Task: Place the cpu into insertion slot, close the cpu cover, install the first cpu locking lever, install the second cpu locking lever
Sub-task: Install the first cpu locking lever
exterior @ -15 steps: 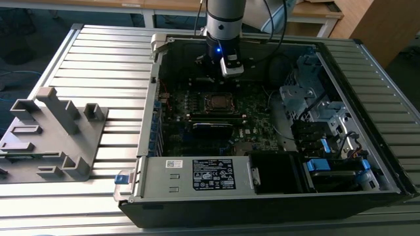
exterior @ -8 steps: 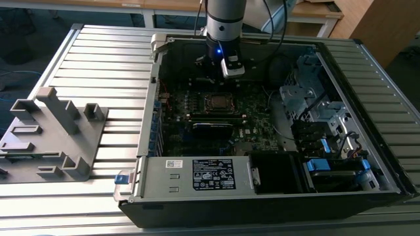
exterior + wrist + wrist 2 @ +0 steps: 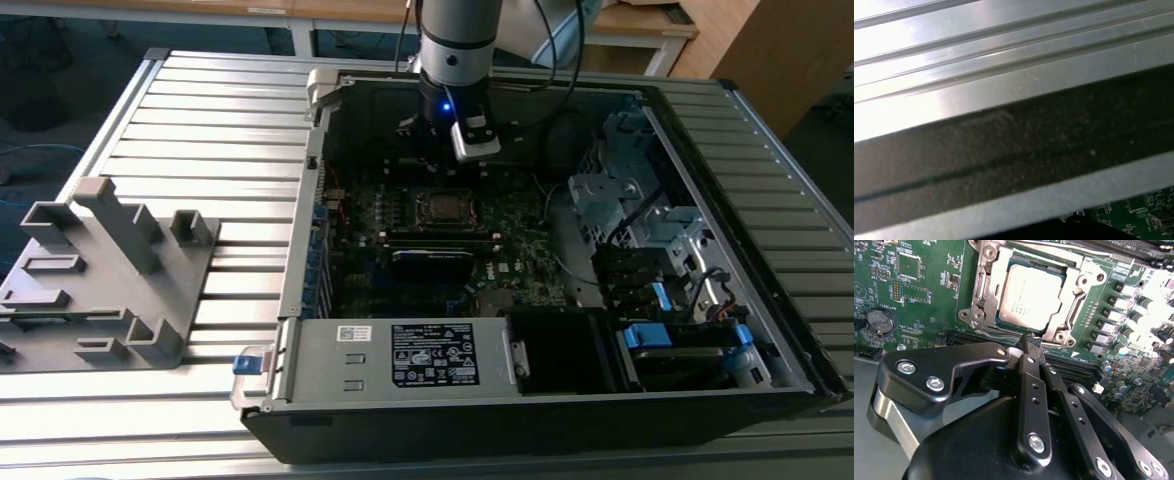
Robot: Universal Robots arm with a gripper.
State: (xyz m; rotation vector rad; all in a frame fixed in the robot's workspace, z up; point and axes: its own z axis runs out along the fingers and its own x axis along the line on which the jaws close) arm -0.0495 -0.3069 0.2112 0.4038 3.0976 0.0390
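Fingers [image 3: 1029, 340] pressed together, empty, the arm poised upright just beside the seated cpu [image 3: 1030, 296].

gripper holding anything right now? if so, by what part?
Nothing held. In the second wrist view the gripper fingers are shut together with nothing between them, tips just short of the cpu seated in its socket under the cpu cover.

Arm upright, tool pointing down

The arm [image 3: 458, 45] hangs near vertical, a blue light lit at its wrist. In the second wrist view the tool [image 3: 1028, 340] has its black fingers [image 3: 1030, 385] pressed together, holding nothing.
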